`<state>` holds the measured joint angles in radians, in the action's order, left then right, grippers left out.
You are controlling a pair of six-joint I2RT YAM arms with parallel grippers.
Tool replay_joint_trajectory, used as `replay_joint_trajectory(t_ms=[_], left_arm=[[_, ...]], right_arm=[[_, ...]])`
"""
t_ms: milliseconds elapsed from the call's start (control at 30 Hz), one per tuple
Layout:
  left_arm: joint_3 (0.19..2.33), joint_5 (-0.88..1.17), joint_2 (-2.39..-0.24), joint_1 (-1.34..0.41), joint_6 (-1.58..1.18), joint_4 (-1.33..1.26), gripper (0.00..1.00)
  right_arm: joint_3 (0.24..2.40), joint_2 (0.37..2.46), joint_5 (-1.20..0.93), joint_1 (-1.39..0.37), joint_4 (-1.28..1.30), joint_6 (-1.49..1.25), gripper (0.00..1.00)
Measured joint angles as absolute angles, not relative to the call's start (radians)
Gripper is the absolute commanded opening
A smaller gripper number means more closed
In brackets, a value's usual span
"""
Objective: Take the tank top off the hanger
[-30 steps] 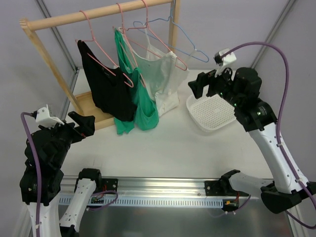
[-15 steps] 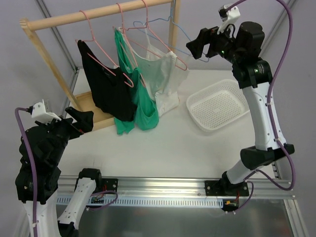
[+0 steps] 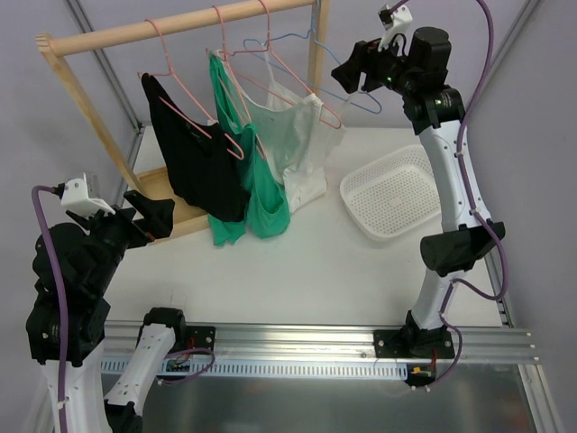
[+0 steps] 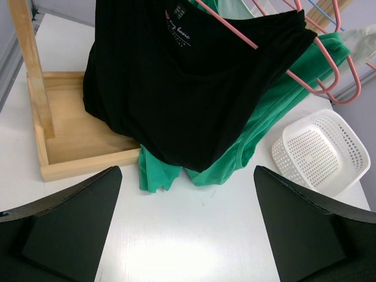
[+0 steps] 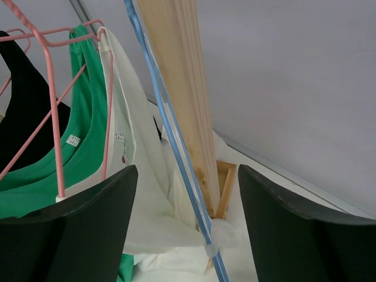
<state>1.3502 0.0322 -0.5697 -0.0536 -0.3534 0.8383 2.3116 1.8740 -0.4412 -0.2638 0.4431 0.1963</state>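
Observation:
Three tank tops hang on pink hangers from the wooden rail (image 3: 180, 25): a black one (image 3: 203, 167), a green one (image 3: 261, 194) and a white one (image 3: 297, 144). An empty blue hanger (image 3: 347, 90) hangs at the rail's right end. My right gripper (image 3: 350, 74) is open and raised high beside the blue hanger. In the right wrist view the blue wire (image 5: 176, 153) runs between its fingers (image 5: 70, 235), with the white top (image 5: 138, 182) just left. My left gripper (image 3: 155, 216) is open and empty, raised high, left of the black top (image 4: 176, 88).
A white perforated basket (image 3: 397, 194) sits on the table at the right; it also shows in the left wrist view (image 4: 320, 155). The rack's wooden base tray (image 4: 76, 138) and slanted post (image 3: 90, 117) stand at the left. The rack's right post (image 5: 176, 88) is close behind the right gripper.
My right arm has risen from above the basket to the rail's right end, next to the blue hanger. The left arm has barely moved. The clothes hang as before.

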Motion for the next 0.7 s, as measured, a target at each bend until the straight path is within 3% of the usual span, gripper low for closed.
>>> replay_joint_trajectory(t_ms=[33, 167, 233, 333, 567, 700], left_arm=[[1.35, 0.033, -0.574, -0.054, -0.35, 0.834, 0.99], [1.35, 0.035, -0.584, -0.054, -0.341, 0.814, 0.99], [1.35, 0.036, -0.588, -0.054, -0.333, 0.805, 0.99], [1.35, 0.037, -0.596, -0.054, -0.323, 0.791, 0.99], [1.35, 0.037, -0.607, -0.054, -0.306, 0.781, 0.99], [1.349, 0.037, -0.605, -0.054, -0.299, 0.779, 0.99]], right_arm=[[2.316, 1.886, -0.45, -0.264, 0.434, 0.194, 0.63], [2.318, 1.909, -0.466, -0.264, 0.408, 0.182, 0.53], [2.318, 1.914, -0.471, -0.264, 0.393, 0.178, 0.35], [2.318, 1.916, -0.483, -0.264, 0.372, 0.161, 0.21], [2.318, 1.92, -0.54, -0.267, 0.348, 0.141, 0.01], [2.318, 1.921, -0.558, -0.274, 0.347, 0.121, 0.0]])
